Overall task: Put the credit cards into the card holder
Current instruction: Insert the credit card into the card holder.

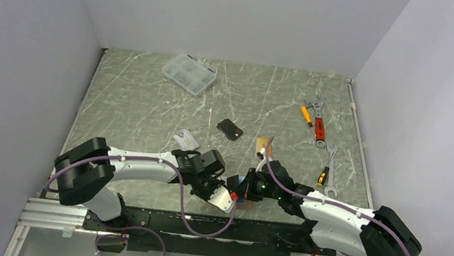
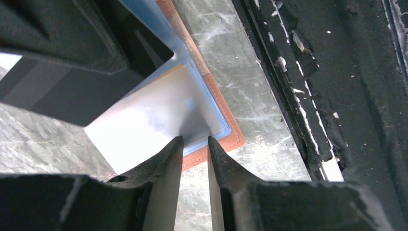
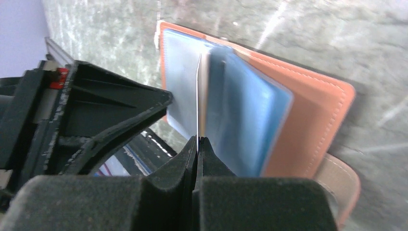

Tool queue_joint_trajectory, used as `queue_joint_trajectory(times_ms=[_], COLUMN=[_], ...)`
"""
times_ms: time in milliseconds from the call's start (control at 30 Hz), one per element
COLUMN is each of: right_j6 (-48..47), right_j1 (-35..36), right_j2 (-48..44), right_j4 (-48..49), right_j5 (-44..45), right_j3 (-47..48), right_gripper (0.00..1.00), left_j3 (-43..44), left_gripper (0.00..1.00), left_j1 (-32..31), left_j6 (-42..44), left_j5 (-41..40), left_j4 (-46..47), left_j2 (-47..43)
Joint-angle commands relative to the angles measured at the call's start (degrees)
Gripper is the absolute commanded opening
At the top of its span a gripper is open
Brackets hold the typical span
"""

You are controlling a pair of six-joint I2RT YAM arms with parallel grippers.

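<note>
From above, the card holder (image 1: 224,199) is seen at the near edge of the table (image 1: 143,98). At the left wrist, the left gripper (image 2: 195,144) is shown narrowly parted over the open holder's edge. At the right wrist, the right gripper (image 3: 197,140) is clenched on a thin card over the holder's sleeves (image 3: 240,110).

Reaches inward from both sides, with the left arm (image 1: 141,166) and the right arm (image 1: 331,213) stretched low and elbows bent, wrists almost meeting between the two bases. Points the left gripper (image 2: 195,154) downward, jaws narrowly parted with nothing seen between them. Clamps the right gripper (image 3: 197,144) fully shut, pinching a thin card over the card holder (image 3: 312,110), close beside the left one
</note>
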Motion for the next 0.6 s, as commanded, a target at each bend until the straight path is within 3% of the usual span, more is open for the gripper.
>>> queue_joint_trajectory(times_ms=[0,167,367,567], right_j6=[1.51,1.68,0.50,-0.88], right_j1=[0.15,0.86,0.71,-1.09], right_j2=[-2.57,-3.57,-5.52,-6.71], right_j4=[-2.47,-6.13,-8.76,-11.36], right_j5=[5.02,6.24,6.10,6.16], right_j3=[-1.01,-1.40,-0.91,0.90], right_gripper=[0.00,0.02,0.38,0.37], left_j3=[-0.61,-0.32,0.45,0.70], left_gripper=[0.31,0.28,0.26,0.25], left_j1=[-1.39,-2.44,-2.64,-2.81], left_j6=[0.52,-0.22,-0.39,-0.63], left_j5=[-3.30,-3.78,-3.74,-3.57], left_j4=[0.91,-0.28,-1.67,-2.35], left_j2=[1.74,1.86,2.05,1.87])
